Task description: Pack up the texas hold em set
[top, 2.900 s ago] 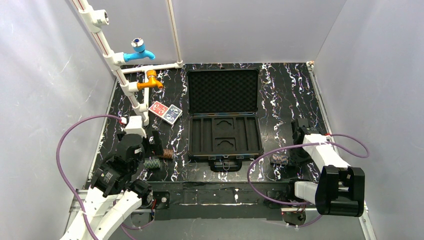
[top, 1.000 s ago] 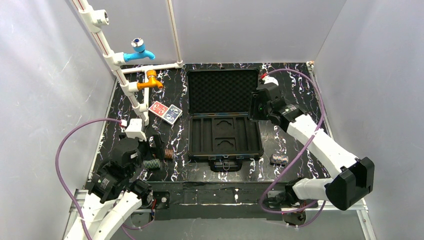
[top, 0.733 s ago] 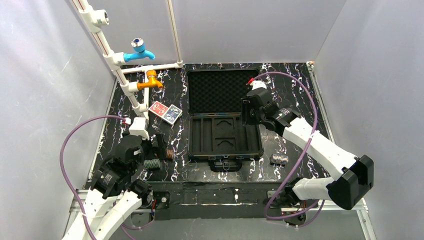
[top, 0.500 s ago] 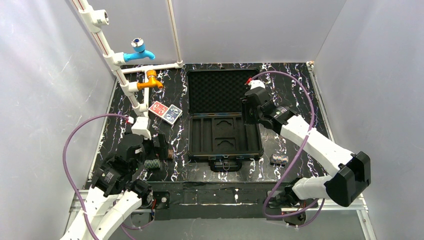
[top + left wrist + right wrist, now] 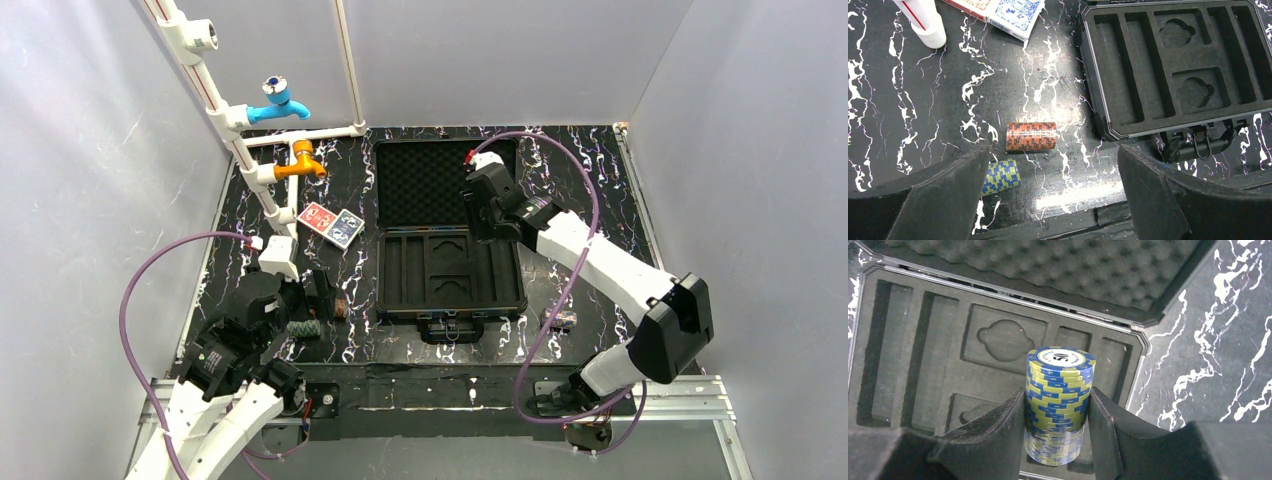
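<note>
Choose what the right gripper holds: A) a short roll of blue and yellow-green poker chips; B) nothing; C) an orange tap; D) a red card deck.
A: the right wrist view shows the right gripper closed on the short roll of blue and yellow-green poker chips, with the black slotted foam tray behind it.

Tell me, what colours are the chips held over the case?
Blue and yellow-green stripes; the chip roll shows best from the right wrist.
</note>
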You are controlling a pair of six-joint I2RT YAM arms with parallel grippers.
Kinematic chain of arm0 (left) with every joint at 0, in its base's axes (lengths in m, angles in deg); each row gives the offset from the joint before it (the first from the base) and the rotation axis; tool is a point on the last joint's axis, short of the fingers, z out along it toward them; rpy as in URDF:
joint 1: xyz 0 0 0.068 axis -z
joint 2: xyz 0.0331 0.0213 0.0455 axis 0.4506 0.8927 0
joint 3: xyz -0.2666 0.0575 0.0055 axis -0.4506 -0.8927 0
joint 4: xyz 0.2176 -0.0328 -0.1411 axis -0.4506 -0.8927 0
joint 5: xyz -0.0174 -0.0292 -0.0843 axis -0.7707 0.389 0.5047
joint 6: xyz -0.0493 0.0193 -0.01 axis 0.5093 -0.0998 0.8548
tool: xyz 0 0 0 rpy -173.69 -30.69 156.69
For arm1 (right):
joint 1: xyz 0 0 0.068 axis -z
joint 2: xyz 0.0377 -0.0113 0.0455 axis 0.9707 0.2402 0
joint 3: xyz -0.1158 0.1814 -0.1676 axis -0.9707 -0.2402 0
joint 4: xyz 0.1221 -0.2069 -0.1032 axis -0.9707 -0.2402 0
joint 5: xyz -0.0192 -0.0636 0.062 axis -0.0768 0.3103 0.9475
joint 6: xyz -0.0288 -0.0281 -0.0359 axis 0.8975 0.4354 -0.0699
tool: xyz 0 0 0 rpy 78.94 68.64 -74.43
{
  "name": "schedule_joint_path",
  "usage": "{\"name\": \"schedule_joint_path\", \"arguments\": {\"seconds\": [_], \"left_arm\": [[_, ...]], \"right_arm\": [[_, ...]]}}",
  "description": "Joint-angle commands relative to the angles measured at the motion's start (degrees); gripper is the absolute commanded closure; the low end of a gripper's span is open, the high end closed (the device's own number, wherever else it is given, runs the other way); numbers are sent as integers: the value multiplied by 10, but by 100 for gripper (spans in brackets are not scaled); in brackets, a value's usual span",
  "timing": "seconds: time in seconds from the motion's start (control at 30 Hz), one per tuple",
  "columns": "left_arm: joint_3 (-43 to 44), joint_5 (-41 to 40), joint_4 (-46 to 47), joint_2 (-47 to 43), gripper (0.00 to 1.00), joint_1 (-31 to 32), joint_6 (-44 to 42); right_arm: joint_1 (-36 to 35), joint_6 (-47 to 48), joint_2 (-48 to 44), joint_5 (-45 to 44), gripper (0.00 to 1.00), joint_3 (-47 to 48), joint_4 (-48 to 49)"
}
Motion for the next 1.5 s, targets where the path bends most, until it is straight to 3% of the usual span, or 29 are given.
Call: {"name": "schedule_joint_path", "arguments": {"seconds": [0.0, 0.27, 0.77, 1.47], "left_arm": [[16, 6, -5, 1, 1, 3, -8], [15, 9, -5, -8, 1, 3, -9], [14, 15, -4, -10, 1, 3, -10], [17, 34, -8, 12, 1, 3, -11]], "right_arm": [[-18, 19, 30, -8, 99, 63, 34], [-44, 25, 89, -50, 99, 107, 24], [-47, 69, 72, -96, 99, 100, 13], [-28, 61, -57, -205, 99, -127, 107]]}}
